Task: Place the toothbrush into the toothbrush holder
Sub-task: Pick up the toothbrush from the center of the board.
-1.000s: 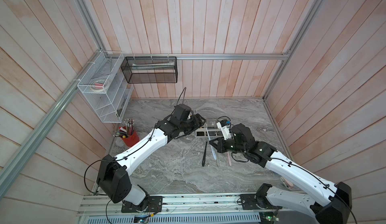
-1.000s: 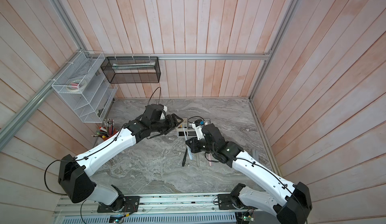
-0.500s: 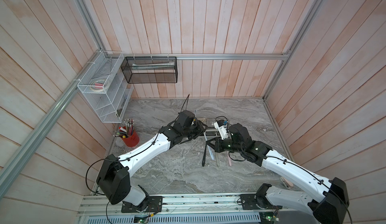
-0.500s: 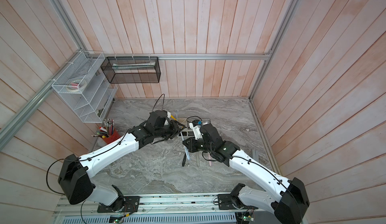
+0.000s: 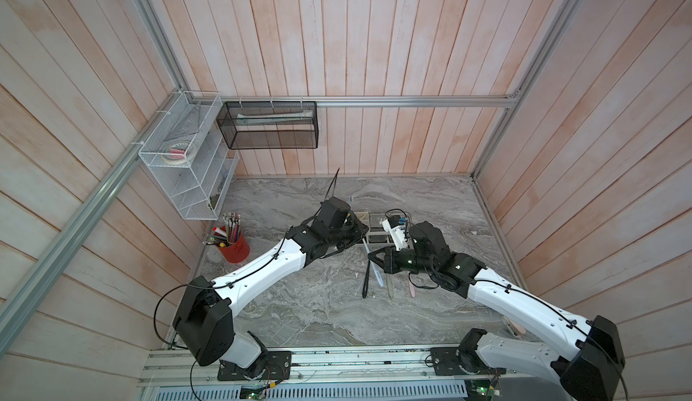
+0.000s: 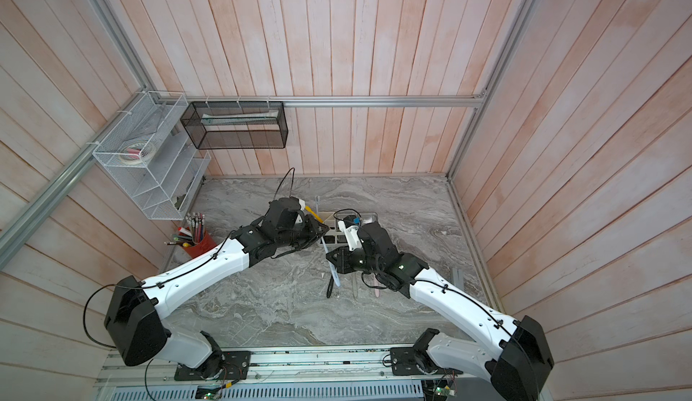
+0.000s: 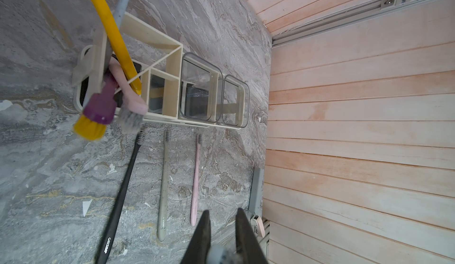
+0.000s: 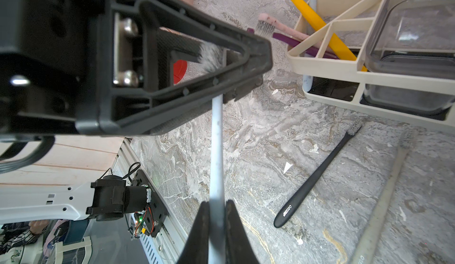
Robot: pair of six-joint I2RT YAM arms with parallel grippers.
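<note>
My right gripper is shut on the handle of a pale blue-white toothbrush, held well above the marble floor in both top views. My left gripper has its jaws closed round the bristle end of the toothbrush, and its black fingers fill the right wrist view. The cream toothbrush holder stands just beyond both grippers. Its divided section holds a yellow brush and several other brushes, and its two clear cups are empty.
A black toothbrush, a grey-beige one and a pink one lie side by side on the marble in front of the holder. A red cup of pens stands at the left wall. A white wire rack and a black mesh basket hang on the walls.
My left gripper has moved toward the right gripper and its jaws have closed from wide open onto the toothbrush's bristle end. The right gripper has kept its hold on the handle.
</note>
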